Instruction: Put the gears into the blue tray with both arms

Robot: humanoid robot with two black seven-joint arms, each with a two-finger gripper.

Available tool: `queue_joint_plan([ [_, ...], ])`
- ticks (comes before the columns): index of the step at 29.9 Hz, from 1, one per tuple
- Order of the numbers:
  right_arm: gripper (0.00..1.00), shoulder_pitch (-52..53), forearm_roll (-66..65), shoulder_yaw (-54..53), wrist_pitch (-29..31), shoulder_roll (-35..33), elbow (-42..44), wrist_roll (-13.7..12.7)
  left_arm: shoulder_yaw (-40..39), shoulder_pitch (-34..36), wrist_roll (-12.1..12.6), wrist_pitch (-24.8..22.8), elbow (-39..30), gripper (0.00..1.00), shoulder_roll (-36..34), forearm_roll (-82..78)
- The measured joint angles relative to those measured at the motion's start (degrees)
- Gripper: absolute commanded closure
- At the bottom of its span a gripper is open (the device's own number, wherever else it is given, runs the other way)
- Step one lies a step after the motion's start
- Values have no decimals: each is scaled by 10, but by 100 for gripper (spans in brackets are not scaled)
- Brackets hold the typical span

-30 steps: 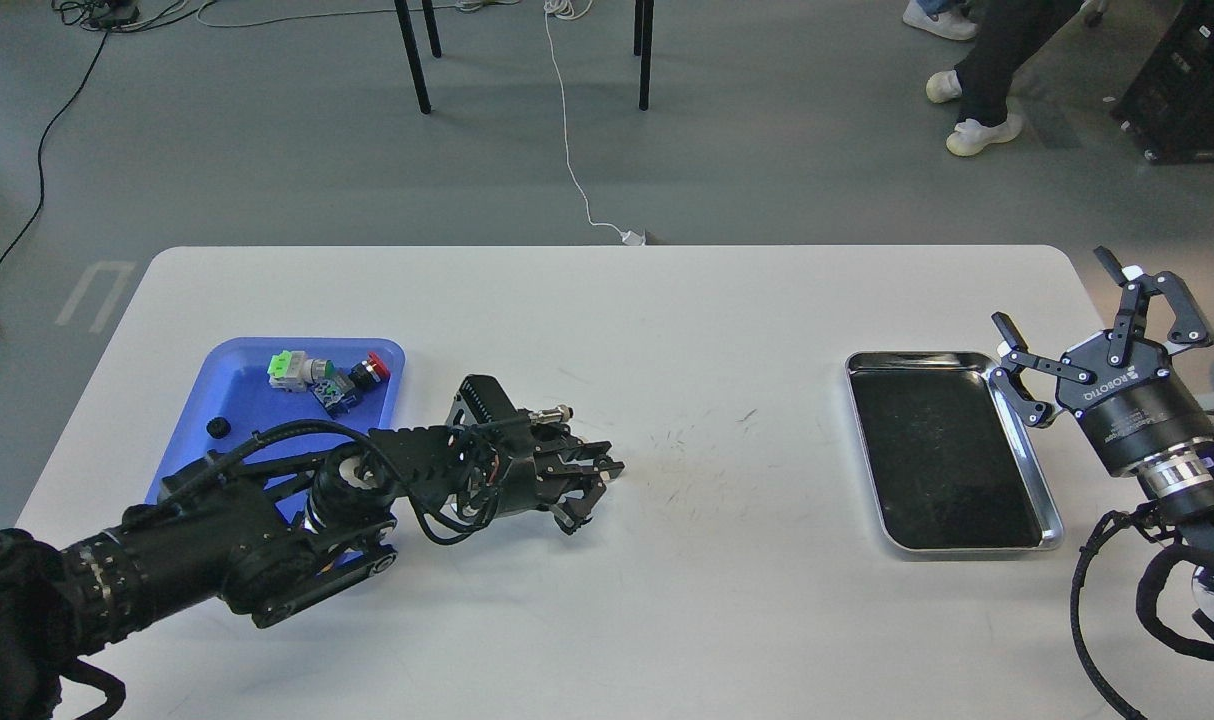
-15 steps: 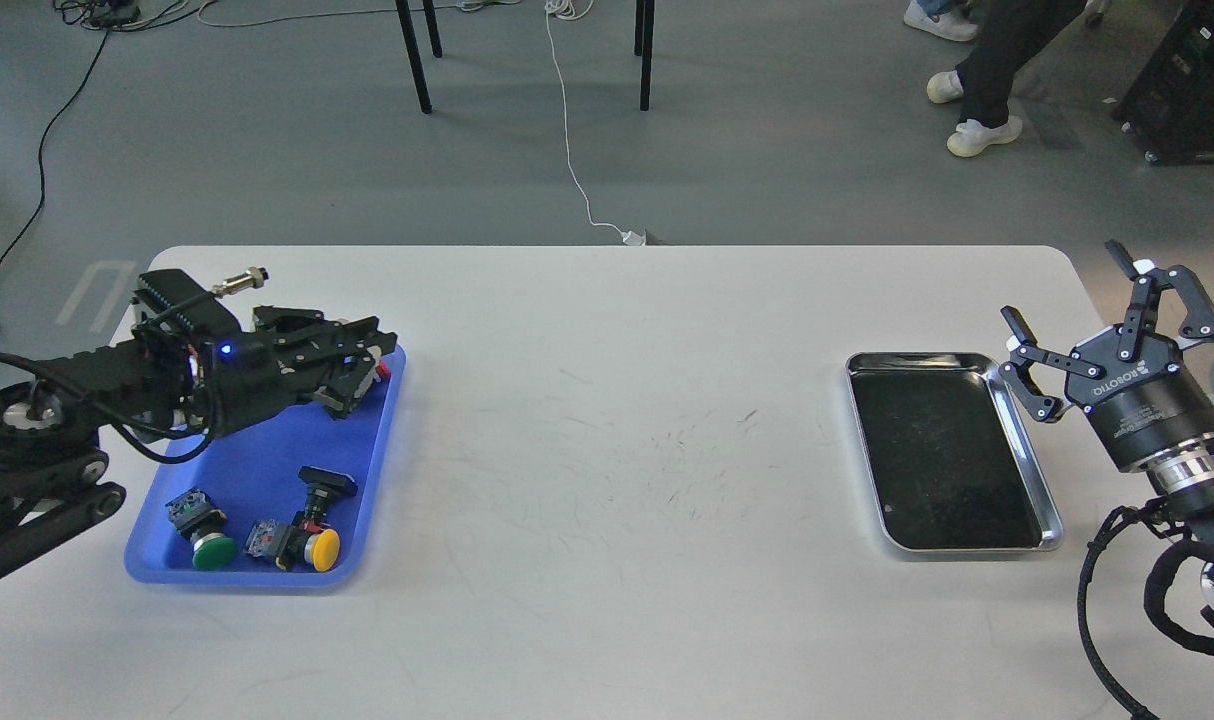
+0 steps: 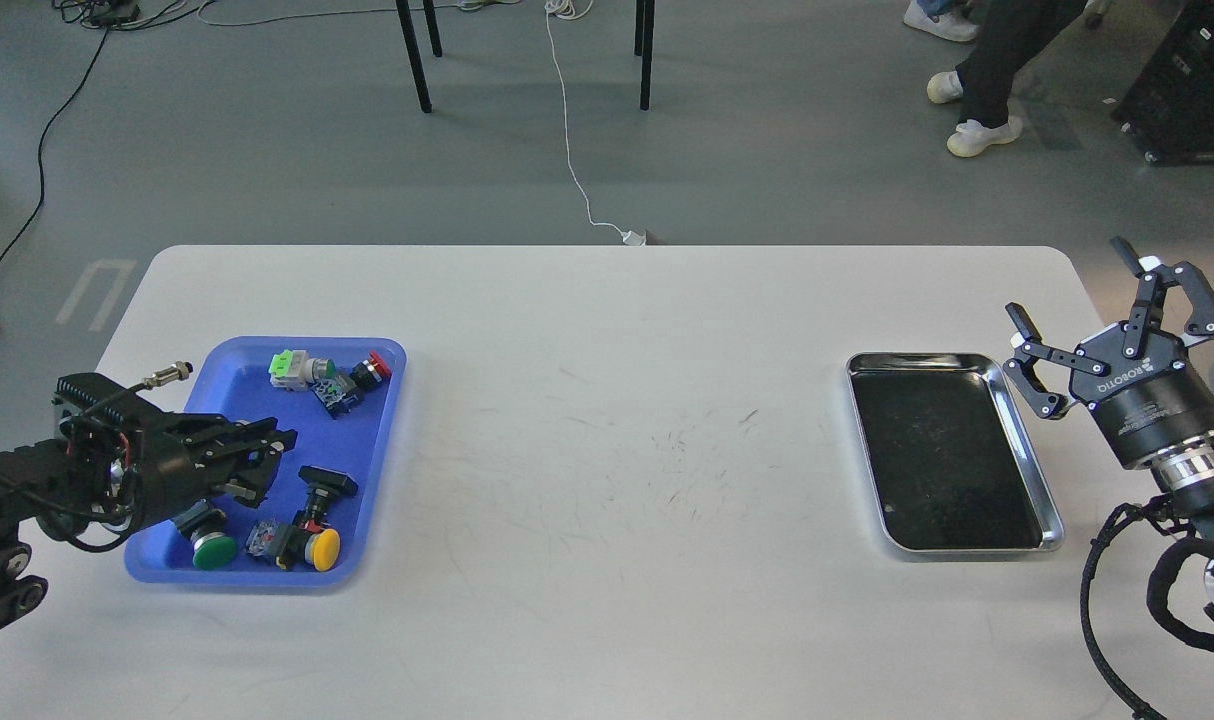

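Observation:
The blue tray lies at the left of the white table. My left gripper hovers low over its left middle, pointing right, and it is too dark to tell the fingers apart. It covers part of the tray floor. No gears show anywhere on the table or in the tray. My right gripper hangs open and empty beside the far right edge of the steel tray, fingers pointing up and left.
Several push-button switches lie in the blue tray: a green-and-white one, a red one, a black one, a yellow one and a green one. The steel tray holds nothing. A person's legs stand beyond the table.
My left arm swung from the table's middle leftward over the blue tray's far end, then drew back toward the near left. The right gripper drifted slightly right.

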State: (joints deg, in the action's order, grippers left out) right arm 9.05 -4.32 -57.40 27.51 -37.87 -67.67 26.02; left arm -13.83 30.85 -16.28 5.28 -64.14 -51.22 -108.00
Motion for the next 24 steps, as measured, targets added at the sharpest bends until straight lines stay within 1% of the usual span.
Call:
queue_joint_plan([
  [8, 1, 3, 0, -1, 0, 0, 0, 0, -2, -1, -1, 1, 1, 37, 2, 4],
  [12, 1, 19, 0, -1, -3, 0, 1, 0, -12, 4, -4, 9, 0, 18, 2, 24],
  [15, 1, 46, -2, -1, -13, -1, 7, -1, -25, 13, -5, 31, -3, 5, 5, 99],
  [19, 1, 89, -2, -1, -49, 1, 10, -2, -66, 34, -6, 47, -6, 2, 34, 255],
  [24, 1, 163, -2, -6, -121, 8, 29, -3, -118, 90, -1, 39, -1, 2, 82, 504],
])
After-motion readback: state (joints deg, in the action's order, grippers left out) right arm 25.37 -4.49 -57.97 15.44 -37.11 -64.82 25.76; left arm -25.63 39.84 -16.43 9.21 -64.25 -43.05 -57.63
